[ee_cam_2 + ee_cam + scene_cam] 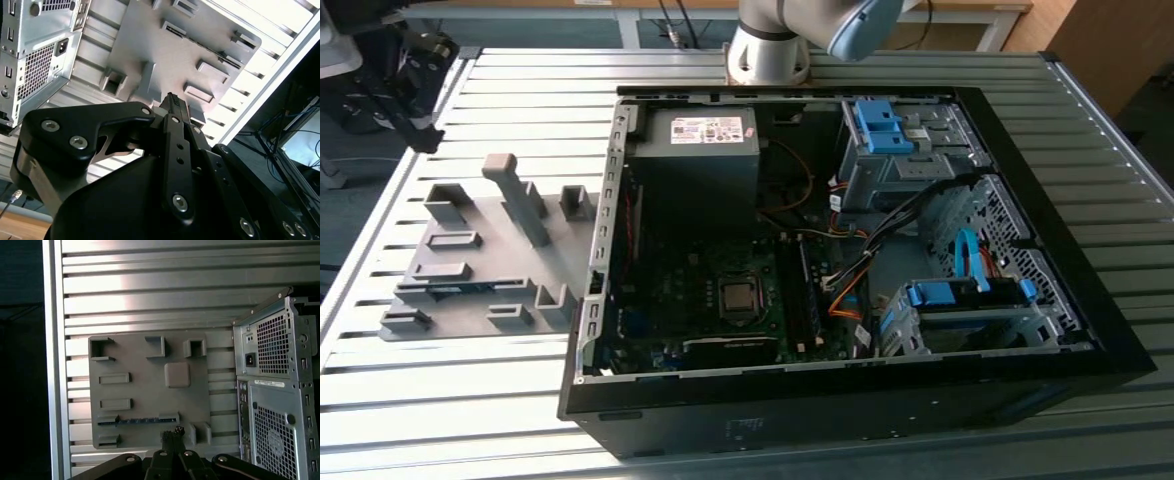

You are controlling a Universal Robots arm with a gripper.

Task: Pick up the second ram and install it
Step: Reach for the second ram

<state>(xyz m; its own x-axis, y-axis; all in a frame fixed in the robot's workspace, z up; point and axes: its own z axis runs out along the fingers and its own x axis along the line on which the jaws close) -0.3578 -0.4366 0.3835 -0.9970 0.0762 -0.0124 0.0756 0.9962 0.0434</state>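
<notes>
The second ram (137,420) is a thin blue-green stick lying on edge between two small blocks of the grey fixture plate (145,390). In the exterior view the ram (456,290) sits on the fixture plate (474,250), on the exterior view's left of the open computer case (854,240). My gripper (175,432) hangs well above the plate, close to the ram's line but apart from it. Its dark fingertips are pressed together and hold nothing. In the second wrist view the gripper (173,100) points down at the fixture plate (165,50).
The plate carries several grey blocks and one tall post (520,205). The case's perforated metal rear panel (275,390) stands beside the plate. Inside the case are the motherboard (720,290), cables and blue drive-bay clips (881,125). The slatted metal table (454,410) ends just past the fixture.
</notes>
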